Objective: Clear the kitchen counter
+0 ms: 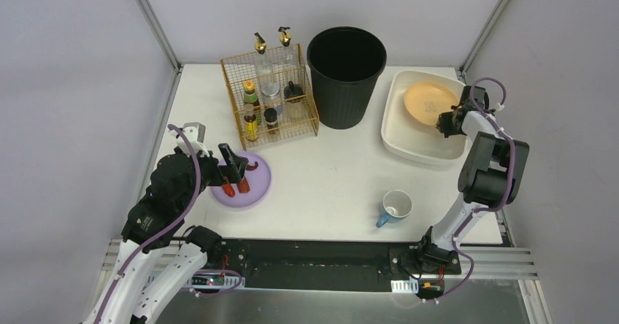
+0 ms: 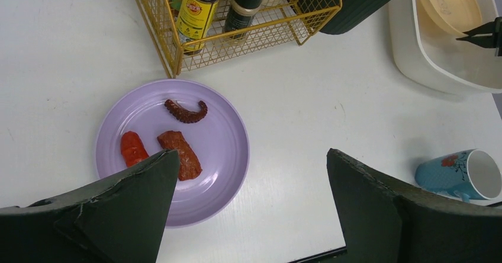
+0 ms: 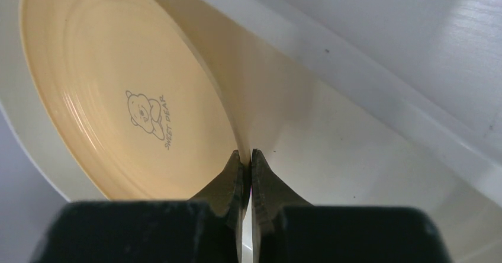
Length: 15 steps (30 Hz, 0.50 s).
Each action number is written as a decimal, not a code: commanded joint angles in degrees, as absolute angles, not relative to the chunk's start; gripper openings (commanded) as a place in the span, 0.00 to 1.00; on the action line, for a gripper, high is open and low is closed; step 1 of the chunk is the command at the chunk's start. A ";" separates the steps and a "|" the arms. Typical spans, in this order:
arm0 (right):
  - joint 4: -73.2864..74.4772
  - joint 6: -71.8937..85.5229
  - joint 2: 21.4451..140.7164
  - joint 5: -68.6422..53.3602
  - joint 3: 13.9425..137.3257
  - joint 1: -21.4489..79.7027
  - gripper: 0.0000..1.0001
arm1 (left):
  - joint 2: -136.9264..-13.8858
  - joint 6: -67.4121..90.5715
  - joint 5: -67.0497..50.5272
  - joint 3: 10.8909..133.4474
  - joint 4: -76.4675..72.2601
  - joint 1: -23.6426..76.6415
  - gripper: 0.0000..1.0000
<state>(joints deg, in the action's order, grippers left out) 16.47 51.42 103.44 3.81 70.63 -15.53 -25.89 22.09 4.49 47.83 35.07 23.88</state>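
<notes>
The white kitchen counter (image 1: 343,163) carries a purple plate (image 1: 257,185) with three food pieces: a curled tentacle (image 2: 186,112), a red piece (image 2: 132,147) and a brown piece (image 2: 180,153). My left gripper (image 1: 235,171) is open and empty, hovering over that plate (image 2: 219,127); its jaws stand wide apart (image 2: 251,156). My right gripper (image 1: 443,125) is inside the white tub (image 1: 409,145), shut on the rim of a yellow plate (image 1: 427,101). In the right wrist view the gripper (image 3: 244,156) pinches the plate's (image 3: 118,97) edge, and the plate is tilted against the tub wall (image 3: 385,97).
A blue mug (image 1: 395,207) stands near the front edge, also seen in the left wrist view (image 2: 462,174). A black bin (image 1: 346,76) stands at the back centre. A gold wire rack (image 1: 270,94) with several bottles stands just behind the purple plate.
</notes>
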 commanded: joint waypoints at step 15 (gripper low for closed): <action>15.60 52.24 108.56 9.79 76.54 -12.10 0.40 | -26.98 22.32 3.44 48.26 34.65 23.22 1.00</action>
<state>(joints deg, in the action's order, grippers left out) 16.08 53.34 108.51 7.07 72.99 -13.28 -26.33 22.09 4.47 47.83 35.14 23.88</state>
